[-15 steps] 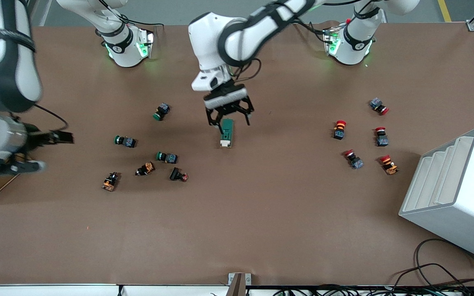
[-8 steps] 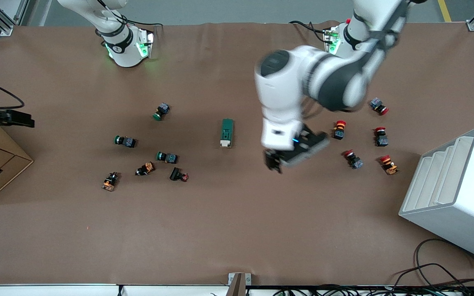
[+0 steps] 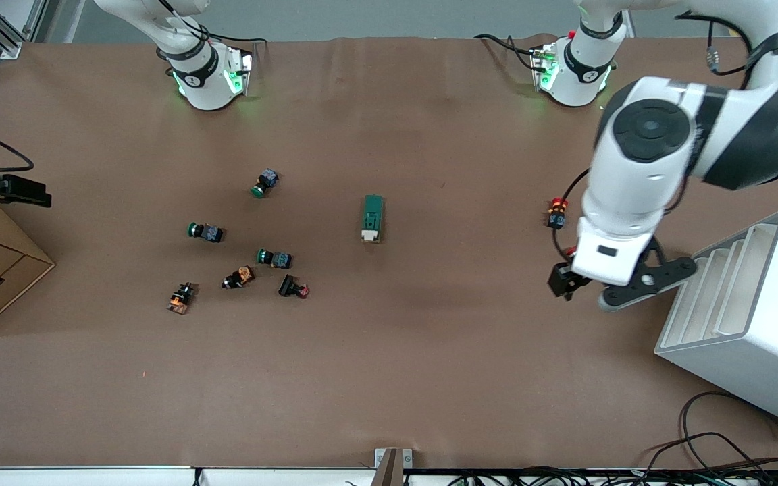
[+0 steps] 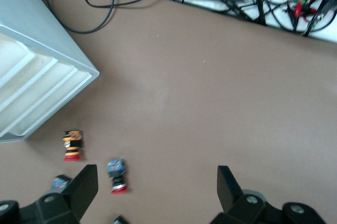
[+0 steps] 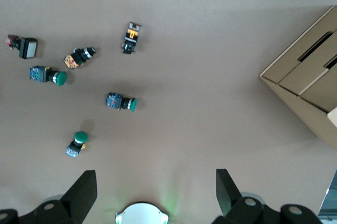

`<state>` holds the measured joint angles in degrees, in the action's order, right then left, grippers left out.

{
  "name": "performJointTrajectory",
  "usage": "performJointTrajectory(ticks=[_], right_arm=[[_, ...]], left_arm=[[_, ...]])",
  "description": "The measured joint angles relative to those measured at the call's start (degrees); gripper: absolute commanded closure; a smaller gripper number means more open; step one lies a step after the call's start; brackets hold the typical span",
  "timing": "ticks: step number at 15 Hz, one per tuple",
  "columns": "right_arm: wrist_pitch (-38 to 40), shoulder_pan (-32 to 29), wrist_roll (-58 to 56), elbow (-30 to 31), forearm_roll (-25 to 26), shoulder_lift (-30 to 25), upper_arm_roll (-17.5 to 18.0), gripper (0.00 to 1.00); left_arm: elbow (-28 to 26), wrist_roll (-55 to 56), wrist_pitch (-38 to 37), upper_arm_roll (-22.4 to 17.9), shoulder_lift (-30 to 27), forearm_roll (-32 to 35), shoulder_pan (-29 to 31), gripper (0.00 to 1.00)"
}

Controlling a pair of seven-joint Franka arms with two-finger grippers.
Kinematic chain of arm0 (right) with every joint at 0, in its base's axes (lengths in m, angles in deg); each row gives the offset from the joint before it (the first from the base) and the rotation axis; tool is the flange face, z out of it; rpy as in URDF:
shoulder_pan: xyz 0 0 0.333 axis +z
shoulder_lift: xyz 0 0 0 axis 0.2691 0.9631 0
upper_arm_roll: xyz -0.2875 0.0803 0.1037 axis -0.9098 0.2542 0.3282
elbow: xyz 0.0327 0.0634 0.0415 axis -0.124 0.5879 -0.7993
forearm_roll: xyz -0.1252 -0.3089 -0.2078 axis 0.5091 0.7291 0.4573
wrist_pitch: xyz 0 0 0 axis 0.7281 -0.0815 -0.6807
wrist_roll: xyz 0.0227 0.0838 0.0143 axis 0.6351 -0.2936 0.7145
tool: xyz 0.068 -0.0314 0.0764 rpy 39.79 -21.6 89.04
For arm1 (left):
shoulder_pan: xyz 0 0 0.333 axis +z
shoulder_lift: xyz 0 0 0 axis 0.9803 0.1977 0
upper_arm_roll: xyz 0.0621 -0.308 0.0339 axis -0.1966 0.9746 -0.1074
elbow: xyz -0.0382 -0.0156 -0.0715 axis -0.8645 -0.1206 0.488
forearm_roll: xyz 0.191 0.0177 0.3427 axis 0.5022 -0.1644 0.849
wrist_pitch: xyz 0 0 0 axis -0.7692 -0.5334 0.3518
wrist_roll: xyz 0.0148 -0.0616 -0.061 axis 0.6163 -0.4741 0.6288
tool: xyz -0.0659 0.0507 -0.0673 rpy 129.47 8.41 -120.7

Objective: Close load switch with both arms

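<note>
While the load switch (image 3: 373,218) lies mid-table, long axis pointing toward the front camera, cream tab nearest it, we see both claws spread wide and empty; left gripper (image 3: 622,283) hangs over the red buttons (image 4: 117,174); right gripper (image 3: 7,191) off the table's edge, clearly farther from the switch.

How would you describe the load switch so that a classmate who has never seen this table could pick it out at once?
Start at the middle of the brown table, between the cluster of green-capped push buttons and the group of red-capped buttons. There the load switch lies alone. Unlike the small round-capped buttons, it is an elongated dark green block with a cream tab at the end nearer the front camera.
</note>
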<state>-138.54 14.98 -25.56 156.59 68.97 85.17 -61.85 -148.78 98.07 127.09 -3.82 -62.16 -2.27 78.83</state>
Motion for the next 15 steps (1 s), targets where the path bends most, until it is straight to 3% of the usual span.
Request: performJointTrajectory(ticks=[4,6,12,15], right_arm=[[0.52,0.02,-0.01,-0.02,-0.14,0.20,0.12,0.00],[2.18,0.08,-0.01,-0.22,-0.27,0.19,0.41,0.00],[4.11,-0.10,-0.04,-0.61,-1.65,-1.22,0.26,0.00],[2.84,-0.29,-0.14,2.82,-1.78,-5.49,-0.21,0.00]], left_arm=[[-0.15,-17.20,-4.03,-10.12,-7.56,-13.92,-0.28,0.00],[-0.32,-24.20,-7.73,-13.51,-11.39,-16.18,-0.13,0.00],[-1.06,-39.90,-17.50,-18.79,-19.02,-20.59,-0.16,0.00],[-3.32,-45.10,-19.79,-20.29,-21.91,-23.20,-0.20,0.00]])
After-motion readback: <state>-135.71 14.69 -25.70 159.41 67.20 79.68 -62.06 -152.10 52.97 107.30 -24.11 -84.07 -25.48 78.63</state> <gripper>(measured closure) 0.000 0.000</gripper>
